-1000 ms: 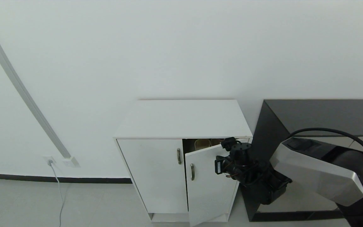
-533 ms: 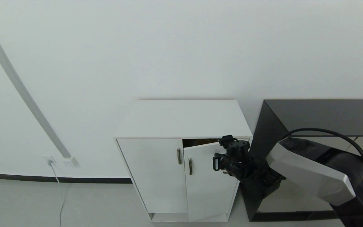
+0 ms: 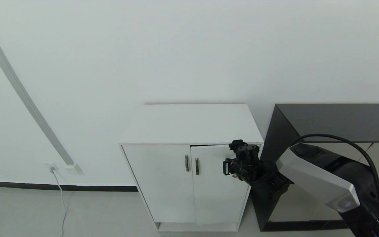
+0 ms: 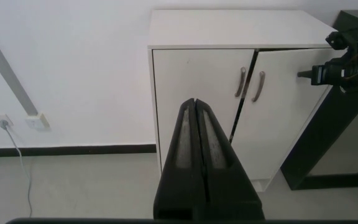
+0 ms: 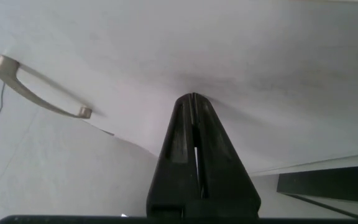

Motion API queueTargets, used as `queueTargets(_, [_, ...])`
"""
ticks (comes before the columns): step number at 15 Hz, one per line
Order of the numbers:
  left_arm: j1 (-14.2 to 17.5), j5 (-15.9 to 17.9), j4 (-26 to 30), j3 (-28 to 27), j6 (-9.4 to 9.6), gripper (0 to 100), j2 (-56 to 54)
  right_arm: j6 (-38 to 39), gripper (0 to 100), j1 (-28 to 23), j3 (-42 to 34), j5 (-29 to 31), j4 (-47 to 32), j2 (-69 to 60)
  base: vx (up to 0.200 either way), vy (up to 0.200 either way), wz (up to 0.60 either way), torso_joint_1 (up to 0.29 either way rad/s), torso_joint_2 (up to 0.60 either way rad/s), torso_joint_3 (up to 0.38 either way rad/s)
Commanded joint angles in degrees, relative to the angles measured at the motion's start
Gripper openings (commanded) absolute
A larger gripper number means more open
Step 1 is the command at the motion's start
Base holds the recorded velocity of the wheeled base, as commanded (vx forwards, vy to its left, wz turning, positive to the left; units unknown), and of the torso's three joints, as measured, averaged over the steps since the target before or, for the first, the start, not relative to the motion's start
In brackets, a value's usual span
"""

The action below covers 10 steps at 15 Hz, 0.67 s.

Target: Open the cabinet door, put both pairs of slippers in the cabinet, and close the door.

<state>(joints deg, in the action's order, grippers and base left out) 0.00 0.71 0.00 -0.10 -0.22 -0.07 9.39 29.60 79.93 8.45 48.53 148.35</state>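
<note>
Cabinet: we note a low white cabinet (image 3: 189,123) with two doors, standing on the floor (image 3: 18,214) with its back to a white wall (image 3: 176,49)

Right door: the right door (image 3: 219,191) is almost closed; a thin dark slit shows along its top edge and, from the left wrist view, its handle edge sits a little proud of the other door

Left door: the left door (image 3: 158,184) lies flush with the cabinet front

Handles: two metal handles, upright and side by side at the meeting edges, one on the left door (image 3: 186,163) and one on the right door (image 3: 196,166)

Right gripper: the right gripper (image 5: 193,99) has its fingers pressed together with nothing between them; the tips touch the face of the right door, on the hinge half, well away from the handle

Left gripper: the left gripper (image 4: 194,104) has its fingers pressed together and holds nothing; it hangs in front of the cabinet, well apart from it, pointing toward the doors

Surroundings: a dark unit (image 3: 324,120) stands just beside the cabinet on the right; on the wall to the left we log a socket (image 3: 52,168) with a cable (image 3: 63,204) trailing to the floor, and a grey strip (image 3: 21,92) running down to it
</note>
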Motion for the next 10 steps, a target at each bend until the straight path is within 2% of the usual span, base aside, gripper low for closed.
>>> queueTargets(1, [0.0, 0.0, 0.0, 0.01, -0.04, 0, 0.07, 0.02, 0, -0.16, 1.8, -0.01, -0.72, 0.89, 0.0, 0.0, 0.0, 0.0, 0.0, 0.0])
queueTargets(10, [0.0, 0.08, 0.0, 0.01, -0.13, 0, 0.07, -0.42, 0, -0.16, 1.45, 0.78, -0.81, 0.54, 0.0, 0.0, 0.0, 0.0, 0.0, 0.0])
